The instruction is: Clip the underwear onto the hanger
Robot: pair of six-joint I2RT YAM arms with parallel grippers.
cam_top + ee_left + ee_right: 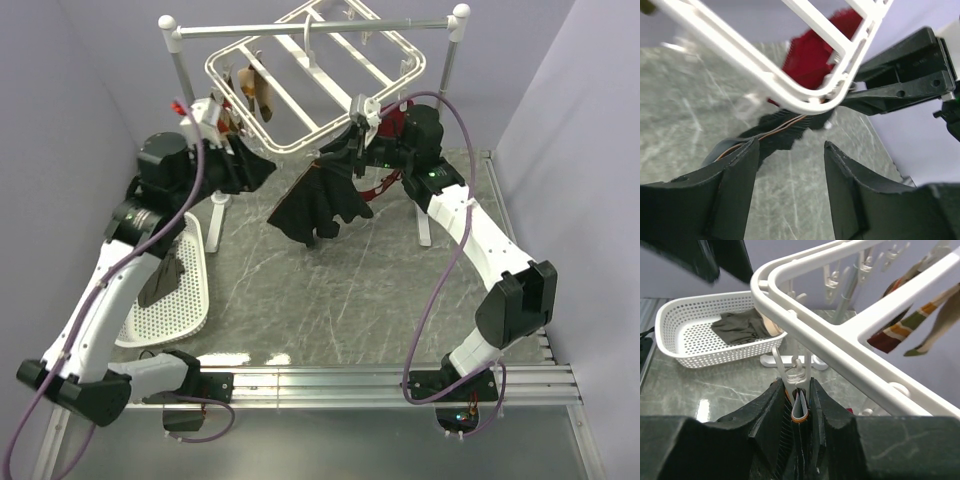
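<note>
- At the left edge of the grey table [330,300], a white perforated basket [185,312] holds a dark, crumpled garment [160,285].
- Above the basket, the left gripper [791,144] is raised toward the hanger's near-left side. Its fingers [735,175] are spread wide apart with nothing between them.
- Behind it, a tan-and-red argyle garment [255,85] dangles from the hanger's left part.
- Across the middle, the hanger [740,55], a white frame with crossbars, hangs tilted by its hook from a white two-post rail stand [310,25].
- Just below the hanger's near corner, the underwear [315,205] hangs limp and black above the table. Its top is gathered up at the right gripper.
- At that corner, the right gripper [796,385] has its fingers drawn almost together. They pinch a light, orange-edged band of the underwear right under a small white clip [790,367].
- The clip's lower end sits between the fingertips, touching the band. Whether the clip itself grips the fabric, I cannot tell.
- Just right of the gripper, a dark red bra [395,122] hangs from the frame's right side.
</note>
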